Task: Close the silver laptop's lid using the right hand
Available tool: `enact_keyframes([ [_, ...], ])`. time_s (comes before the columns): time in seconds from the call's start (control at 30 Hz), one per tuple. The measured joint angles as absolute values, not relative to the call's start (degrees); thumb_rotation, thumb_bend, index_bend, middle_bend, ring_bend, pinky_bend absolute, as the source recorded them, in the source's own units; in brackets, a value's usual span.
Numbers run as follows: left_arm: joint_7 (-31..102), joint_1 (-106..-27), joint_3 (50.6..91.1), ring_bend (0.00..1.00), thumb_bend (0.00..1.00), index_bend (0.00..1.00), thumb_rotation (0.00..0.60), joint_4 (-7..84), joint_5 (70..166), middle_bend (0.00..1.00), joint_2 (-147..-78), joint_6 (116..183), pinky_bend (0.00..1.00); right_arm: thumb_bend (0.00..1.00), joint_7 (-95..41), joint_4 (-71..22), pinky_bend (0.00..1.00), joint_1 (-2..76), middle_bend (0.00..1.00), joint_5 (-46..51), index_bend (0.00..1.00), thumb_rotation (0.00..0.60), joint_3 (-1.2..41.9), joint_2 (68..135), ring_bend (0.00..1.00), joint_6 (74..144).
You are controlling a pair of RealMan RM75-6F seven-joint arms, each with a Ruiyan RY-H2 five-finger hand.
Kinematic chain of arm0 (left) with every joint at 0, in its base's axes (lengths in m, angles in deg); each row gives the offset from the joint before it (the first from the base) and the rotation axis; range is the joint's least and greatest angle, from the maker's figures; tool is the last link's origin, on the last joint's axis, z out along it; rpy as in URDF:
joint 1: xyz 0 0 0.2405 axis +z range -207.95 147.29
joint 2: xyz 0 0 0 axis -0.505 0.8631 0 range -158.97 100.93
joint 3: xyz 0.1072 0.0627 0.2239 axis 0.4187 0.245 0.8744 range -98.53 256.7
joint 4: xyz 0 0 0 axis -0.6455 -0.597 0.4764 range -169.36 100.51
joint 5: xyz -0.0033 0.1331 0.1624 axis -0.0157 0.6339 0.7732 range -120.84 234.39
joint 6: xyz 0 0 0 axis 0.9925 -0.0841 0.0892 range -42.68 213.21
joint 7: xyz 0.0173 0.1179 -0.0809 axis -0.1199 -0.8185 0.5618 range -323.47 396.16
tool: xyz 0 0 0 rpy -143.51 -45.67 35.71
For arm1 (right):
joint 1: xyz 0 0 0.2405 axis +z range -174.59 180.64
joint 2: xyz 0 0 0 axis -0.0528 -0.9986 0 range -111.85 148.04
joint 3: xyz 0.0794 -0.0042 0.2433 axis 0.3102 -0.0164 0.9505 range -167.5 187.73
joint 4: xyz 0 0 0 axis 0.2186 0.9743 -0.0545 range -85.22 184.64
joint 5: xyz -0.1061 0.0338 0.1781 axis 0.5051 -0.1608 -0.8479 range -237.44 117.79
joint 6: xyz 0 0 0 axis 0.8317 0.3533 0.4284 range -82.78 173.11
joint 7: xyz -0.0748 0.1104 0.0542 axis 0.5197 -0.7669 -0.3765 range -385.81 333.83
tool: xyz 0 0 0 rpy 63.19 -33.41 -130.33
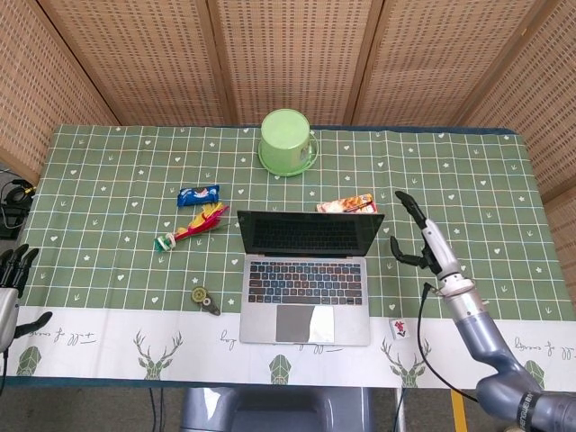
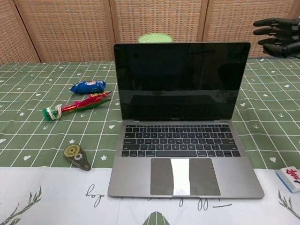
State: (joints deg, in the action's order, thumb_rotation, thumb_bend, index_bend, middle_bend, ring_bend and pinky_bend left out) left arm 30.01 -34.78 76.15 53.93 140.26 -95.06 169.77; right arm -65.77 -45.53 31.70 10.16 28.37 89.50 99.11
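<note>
The silver laptop (image 1: 306,279) (image 2: 183,140) stands open at the table's front middle, its dark screen upright and facing me. My right hand (image 1: 423,241) (image 2: 279,36) hovers just right of the lid's top right corner, fingers spread and empty, not touching the lid. In the chest view its dark fingers reach in from the upper right edge. My left hand (image 1: 11,274) hangs off the table's left front edge, fingers apart, holding nothing.
A green cup on a saucer (image 1: 287,142) stands behind the laptop. A snack packet (image 1: 346,206) lies behind the lid. A blue wrapper (image 1: 198,194), a red-green toy (image 1: 191,227) and a tape dispenser (image 1: 205,300) lie left. A mahjong tile (image 1: 399,329) sits front right.
</note>
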Motion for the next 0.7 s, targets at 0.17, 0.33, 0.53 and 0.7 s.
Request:
enact_keyframes([
  [0.17,30.66,-34.93,76.12,0.0,0.05,0.0,0.6,53.72,139.9,0.0,-94.98,169.29,0.0,0.73,-67.08,-43.22,0.0,33.45,0.02,8.79,0.11,0.6,28.92,92.56,0.0,97.07],
  [0.33,30.77,-35.05,76.13,0.0,0.05,0.0,0.6,53.58,139.7,0.0,-95.03,168.94,0.0,0.73,-67.55,-42.7,0.04,34.04,0.05,8.67,0.14,0.6,29.14,93.85,0.01,96.9],
  [0.53,30.59,-35.26,76.41,0.0,0.05,0.0,0.6,53.56,139.86,0.0,-95.17,168.52,0.0,0.72,-67.37,-43.5,0.06,34.31,0.07,9.36,0.15,0.6,28.71,94.7,0.03,96.94],
  [0.7,30.63,-35.17,76.51,0.0,0.05,0.0,0.6,53.72,140.02,0.0,-95.07,168.75,0.0,0.71,-67.83,-43.75,0.13,34.35,0.09,9.3,0.16,0.6,28.49,95.02,0.07,96.63],
])
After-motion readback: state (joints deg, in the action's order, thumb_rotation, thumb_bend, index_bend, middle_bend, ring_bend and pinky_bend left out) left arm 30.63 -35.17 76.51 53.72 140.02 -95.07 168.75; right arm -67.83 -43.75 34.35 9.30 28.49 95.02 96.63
